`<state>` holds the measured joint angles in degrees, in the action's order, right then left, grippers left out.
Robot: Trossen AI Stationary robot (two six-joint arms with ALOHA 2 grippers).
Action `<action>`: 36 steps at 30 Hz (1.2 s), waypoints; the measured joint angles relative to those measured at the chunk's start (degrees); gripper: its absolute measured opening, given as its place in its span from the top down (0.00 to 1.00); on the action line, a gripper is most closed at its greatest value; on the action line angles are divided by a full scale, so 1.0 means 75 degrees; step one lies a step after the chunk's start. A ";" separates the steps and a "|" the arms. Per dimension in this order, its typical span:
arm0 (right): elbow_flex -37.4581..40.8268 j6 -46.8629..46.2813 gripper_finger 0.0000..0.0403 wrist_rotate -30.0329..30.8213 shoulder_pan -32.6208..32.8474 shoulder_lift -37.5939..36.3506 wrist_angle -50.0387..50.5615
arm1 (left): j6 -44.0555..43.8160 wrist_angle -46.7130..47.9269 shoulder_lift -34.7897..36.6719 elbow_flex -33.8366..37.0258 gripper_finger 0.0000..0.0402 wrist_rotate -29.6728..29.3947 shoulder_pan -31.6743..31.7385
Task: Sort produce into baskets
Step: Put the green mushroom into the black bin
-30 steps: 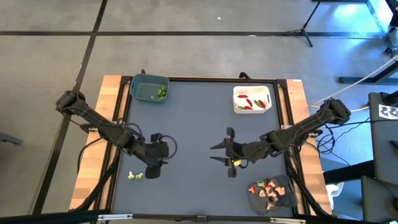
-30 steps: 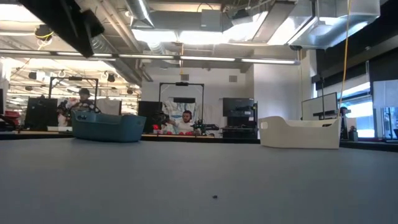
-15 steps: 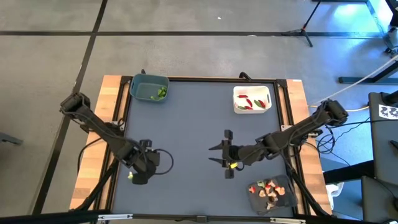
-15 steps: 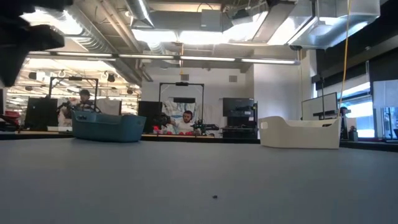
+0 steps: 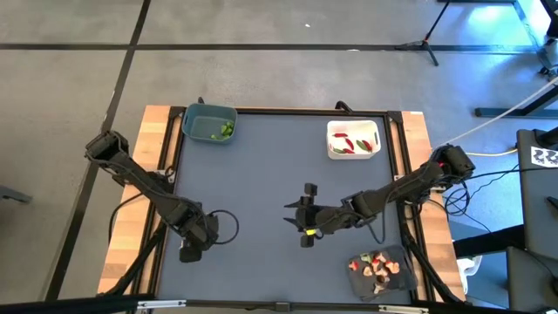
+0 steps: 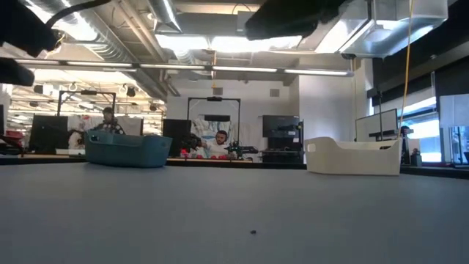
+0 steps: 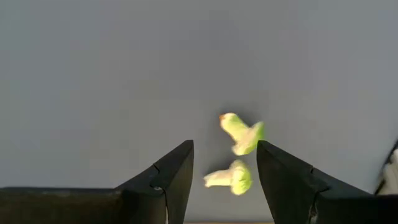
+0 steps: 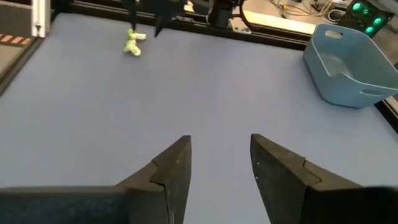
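Two tiny yellow-green pieces of produce (image 7: pixel 242 134) (image 7: pixel 231 177) lie on the dark table mat near its near left corner. My left gripper (image 7: pixel 224 152) (image 5: pixel 188 251) points down over them, open, one finger on either side, touching neither as far as I can see. My right gripper (image 5: pixel 297 225) (image 8: pixel 221 146) is open and empty over the table's middle. The blue-grey tub (image 5: pixel 210 122) holds green pieces, the white tub (image 5: pixel 353 139) red ones, and the dark grey tray (image 5: pixel 380 272) tan and red ones.
The blue-grey tub stands at the far left, the white tub at the far right and the tray at the near right corner. The low view shows both tubs (image 6: pixel 126 150) (image 6: pixel 353 156) and people in the room behind. The table has a raised black frame (image 5: pixel 166 201).
My left gripper has gone toward the table's near left corner and now stands over the two yellow-green pieces. My right gripper has gone toward the table's left, into the middle of the mat. The produce has not moved.
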<state>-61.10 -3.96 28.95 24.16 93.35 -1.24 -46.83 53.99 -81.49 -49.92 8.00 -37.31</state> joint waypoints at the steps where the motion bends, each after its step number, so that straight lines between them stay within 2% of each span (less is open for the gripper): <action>1: 0.0000 -0.0006 0.59 0.0003 -0.0040 0.0096 -0.0083 | -0.0132 -0.0079 0.0000 0.0018 0.58 0.0008 -0.0032; 9: 0.0000 -0.0003 0.59 -0.0281 -0.0026 0.0614 -0.0081 | -0.0419 -0.1092 0.0000 0.0414 0.58 0.0019 -0.0249; 13: 0.0000 -0.0003 0.59 -0.0423 -0.0026 0.0651 -0.0095 | -0.1140 -0.1657 0.0000 0.0740 0.58 0.0051 -0.0291; 19: 0.0000 -0.0003 0.59 -0.0425 -0.0026 0.0651 -0.0116 | -0.1265 -0.1811 0.0000 0.0785 0.58 0.0846 -0.0466; 23: 0.0000 -0.0013 0.59 -0.0431 -0.0026 0.0651 -0.0119 | -0.1609 -0.2018 0.0000 0.0785 0.58 0.1029 -0.0675; 28: 0.0000 -0.0191 0.59 -0.0445 -0.0026 0.0651 -0.0116 | -0.1973 -0.2090 0.0000 0.0785 0.58 0.1029 -0.0991; 32: 0.0000 -0.0433 0.59 -0.0464 -0.0026 0.0651 -0.0116 | -0.2126 -0.2132 0.0000 0.0785 0.58 0.0627 -0.1212; 36: 0.0000 -0.0476 0.59 -0.0546 -0.0026 0.0651 -0.0116 | -0.2149 -0.2068 0.0000 0.0936 0.58 0.0559 -0.1344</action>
<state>-61.10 -7.54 24.86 23.97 98.24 -2.11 -62.95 38.48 -81.49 -42.89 12.20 -47.39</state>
